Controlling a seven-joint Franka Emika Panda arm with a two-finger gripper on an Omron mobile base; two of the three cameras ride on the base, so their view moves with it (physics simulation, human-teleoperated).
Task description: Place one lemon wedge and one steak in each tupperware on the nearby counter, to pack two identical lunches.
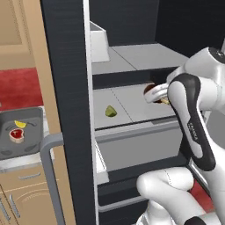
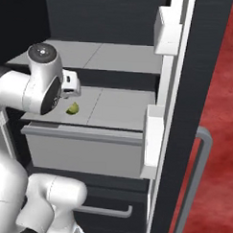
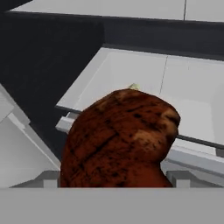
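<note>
The steak [image 3: 120,138] sits gripped in the gripper's [image 3: 114,181] wide-set jaws and should lift clear of the fridge drawer [image 3: 131,78] rim before swinging out

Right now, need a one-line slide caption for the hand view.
Browned steak held close before the camera, above the open fridge's white shelf, a lemon wedge peeking behind it.
</note>
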